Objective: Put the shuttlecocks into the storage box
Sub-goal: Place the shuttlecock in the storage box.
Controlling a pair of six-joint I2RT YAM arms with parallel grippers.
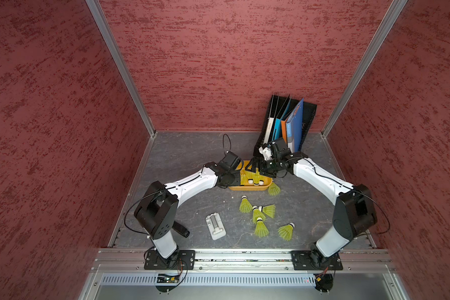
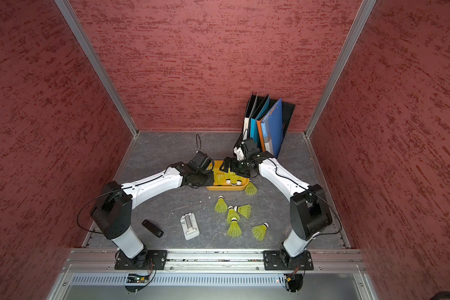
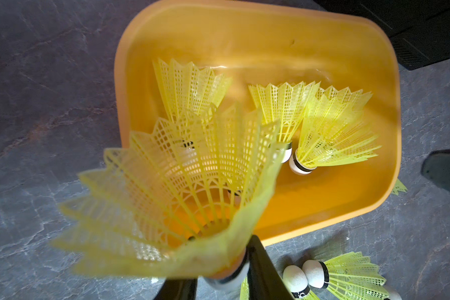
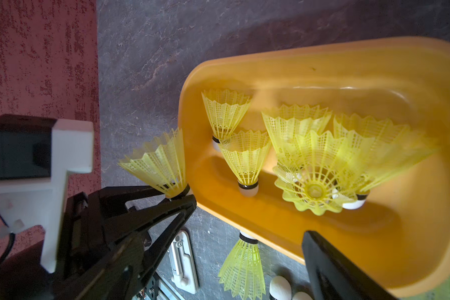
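Aluminium rail (image 1: 244, 255), grey marbled tabletop (image 1: 179, 150) with shuttlecocks (image 1: 260, 228), red walls (image 1: 244, 65)

Left arm (image 1: 190, 185) and right arm (image 1: 320, 179) stretch forward and inward, tips nearly meeting; left claw (image 4: 183, 194) pinches a neon yellow-green plastic shuttlecock (image 4: 159, 166), right claw (image 1: 255, 167) gapes wide.

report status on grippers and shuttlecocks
Left gripper shut on a shuttlecock at storage box rim. Right gripper open over box. Six shuttlecocks on table, one beside box wall.
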